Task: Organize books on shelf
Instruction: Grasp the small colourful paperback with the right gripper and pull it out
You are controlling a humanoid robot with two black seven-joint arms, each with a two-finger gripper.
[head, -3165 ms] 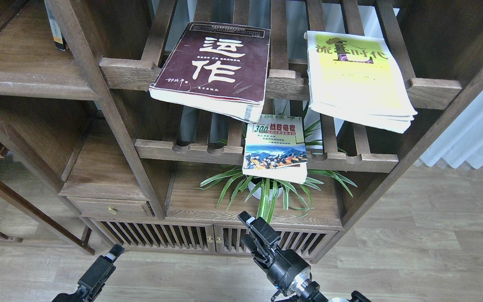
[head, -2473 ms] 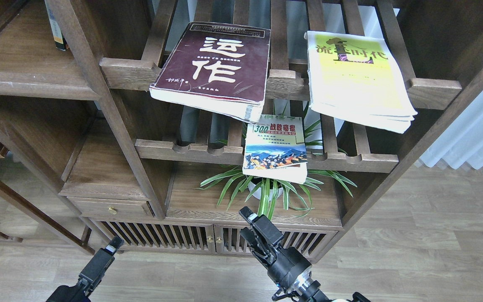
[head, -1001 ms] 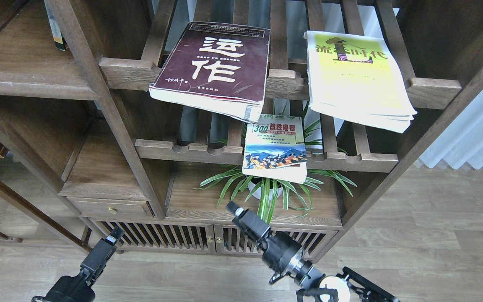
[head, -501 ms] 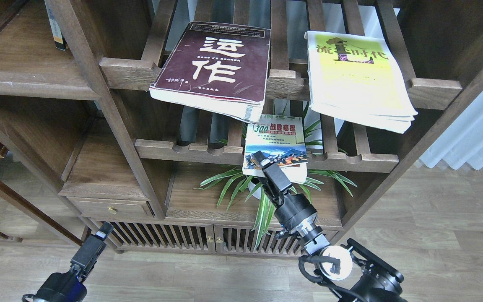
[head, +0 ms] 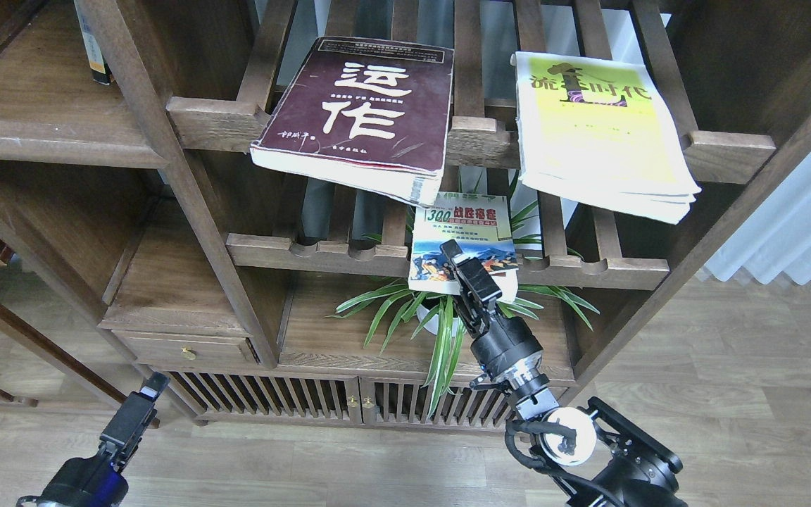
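The right claw [head: 463, 267] is up at the centre of the frame, its tip over the lower edge of the small book [head: 463, 239] with the blue crowd picture. That book lies on the lower slatted rack [head: 588, 271], its near end sticking out past the notched front rail, above the green plant [head: 448, 320]. The claw is seen nearly end-on and dark, so I cannot tell how far its fingers stand apart, nor whether they have the book's edge between them or only lie in front of it.

The maroon book [head: 360, 105] lies on the upper rack at upper centre, its near corner overhanging the rail. The yellow-green book [head: 599, 127] lies to its right, also overhanging. The solid brown shelf [head: 39, 134] is at the upper left of the frame. The left claw [head: 131, 419] sits low at the lower left, well apart from everything; its opening cannot be read either.

The risks, as I judge them: a grip on only the thin overhanging edge could let the small book droop, fan open or slip down into the plant. Pulling it out upward could knock the maroon book's overhanging corner just above and tip that one off too.
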